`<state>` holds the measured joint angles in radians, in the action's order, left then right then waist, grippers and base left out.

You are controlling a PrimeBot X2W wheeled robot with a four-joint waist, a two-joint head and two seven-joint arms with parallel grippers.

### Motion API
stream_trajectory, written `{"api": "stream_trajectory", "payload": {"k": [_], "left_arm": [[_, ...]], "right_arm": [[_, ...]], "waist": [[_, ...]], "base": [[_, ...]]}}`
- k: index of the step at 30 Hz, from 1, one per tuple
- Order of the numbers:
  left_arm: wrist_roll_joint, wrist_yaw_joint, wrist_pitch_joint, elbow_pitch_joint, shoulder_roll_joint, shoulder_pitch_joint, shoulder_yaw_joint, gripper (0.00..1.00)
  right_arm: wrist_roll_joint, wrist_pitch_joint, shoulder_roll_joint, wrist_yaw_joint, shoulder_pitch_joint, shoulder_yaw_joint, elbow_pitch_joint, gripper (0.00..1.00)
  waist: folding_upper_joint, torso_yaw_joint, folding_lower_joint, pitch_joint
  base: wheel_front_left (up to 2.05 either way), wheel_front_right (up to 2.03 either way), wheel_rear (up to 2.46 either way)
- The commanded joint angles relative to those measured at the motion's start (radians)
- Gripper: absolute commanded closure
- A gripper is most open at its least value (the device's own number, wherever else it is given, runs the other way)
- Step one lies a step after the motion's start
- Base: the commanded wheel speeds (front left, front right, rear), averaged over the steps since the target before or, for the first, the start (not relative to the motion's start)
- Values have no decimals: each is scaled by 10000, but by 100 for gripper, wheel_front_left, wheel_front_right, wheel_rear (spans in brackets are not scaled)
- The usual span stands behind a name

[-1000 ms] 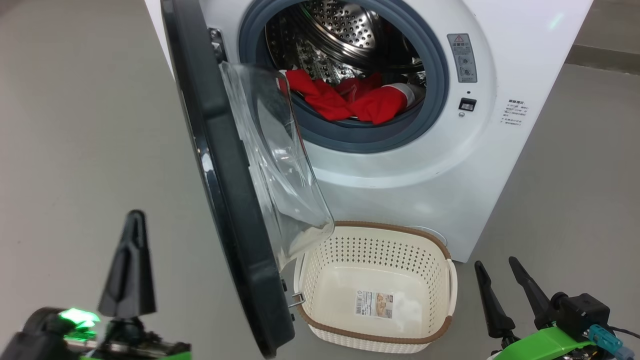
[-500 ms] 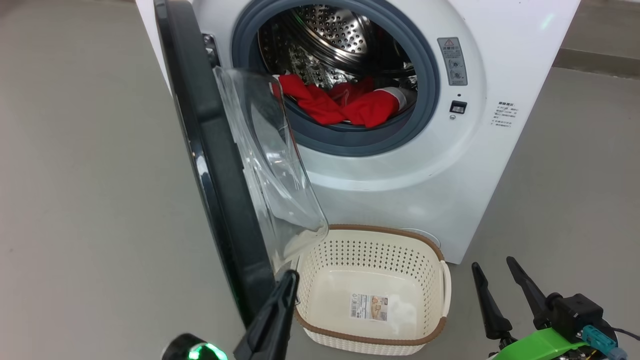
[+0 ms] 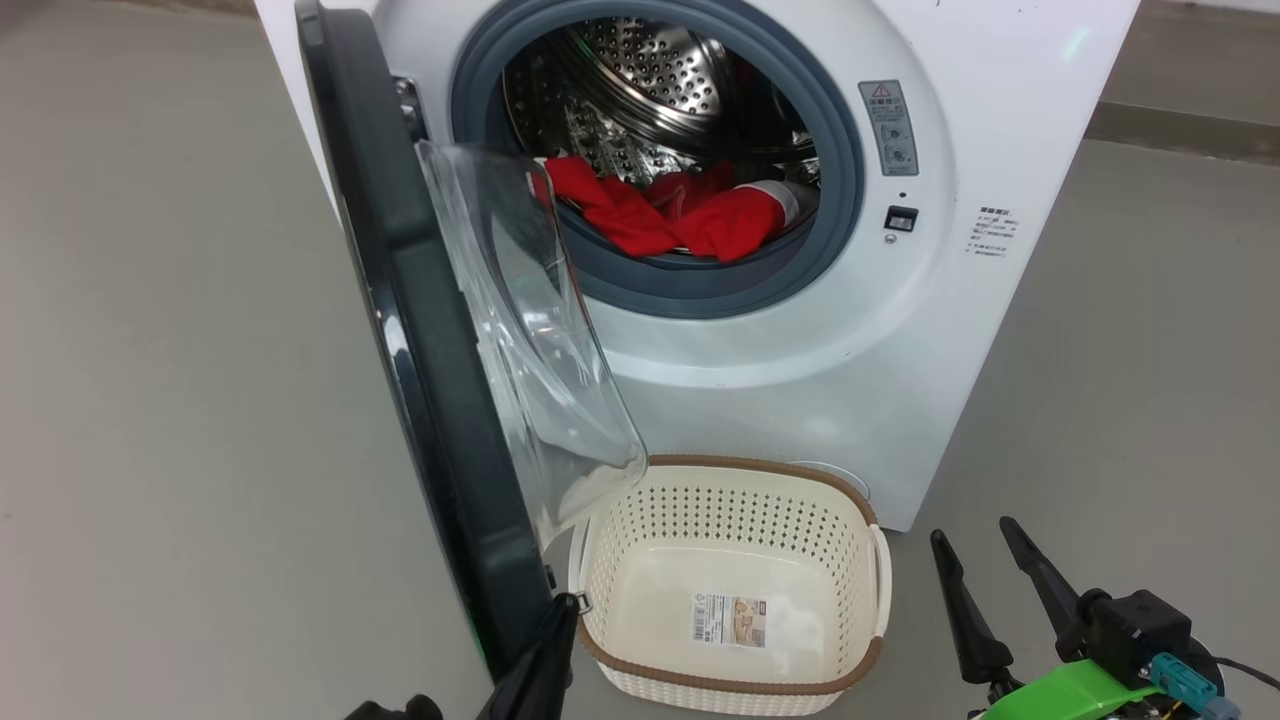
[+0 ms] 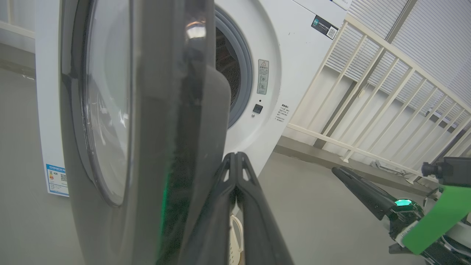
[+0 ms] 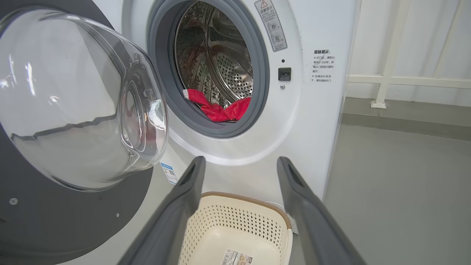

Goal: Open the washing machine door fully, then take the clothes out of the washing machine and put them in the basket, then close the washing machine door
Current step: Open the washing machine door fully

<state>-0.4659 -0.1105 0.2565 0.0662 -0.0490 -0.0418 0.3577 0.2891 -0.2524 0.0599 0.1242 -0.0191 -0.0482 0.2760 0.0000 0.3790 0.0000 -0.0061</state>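
Your left claw (image 4: 235, 156), fingers pressed together, sits just beside the washing machine door (image 4: 154, 110), whose edge is at its left, likely to push it wider. Your right claw (image 5: 239, 162) hangs spread above the basket (image 5: 220, 221), with the clothes (image 5: 220, 108) ahead in the drum (image 5: 228, 73). The left wrist view shows the door's outer face; the right wrist view shows its glass bowl (image 5: 73, 92).

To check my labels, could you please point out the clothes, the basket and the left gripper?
clothes (image 3: 720, 225): head view, front red fold.
basket (image 3: 750, 462): head view, brown far rim.
left gripper (image 4: 235, 156): left wrist view, where its fingertips meet.
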Motion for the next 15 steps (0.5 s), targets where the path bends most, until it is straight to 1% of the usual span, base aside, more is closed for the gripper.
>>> {"api": "stream_trajectory", "payload": {"k": [1,8,15], "left_arm": [[-55,15,53,-198,-12,406,-343,100],[-123,6,53,228,-12,461,-682,100],[89,41,53,176,-12,290,-1292,100]], "right_arm": [[-50,-93,55,65,103,-258,-201,0],[-12,-93,31,65,14,-283,-245,0],[42,-93,22,65,-52,-264,-296,0]], "waist": [[0,-23,0,-25],[0,-49,0,-81],[0,78,0,-61]], "base": [[0,0,0],[0,0,0],[0,0,0]]}}
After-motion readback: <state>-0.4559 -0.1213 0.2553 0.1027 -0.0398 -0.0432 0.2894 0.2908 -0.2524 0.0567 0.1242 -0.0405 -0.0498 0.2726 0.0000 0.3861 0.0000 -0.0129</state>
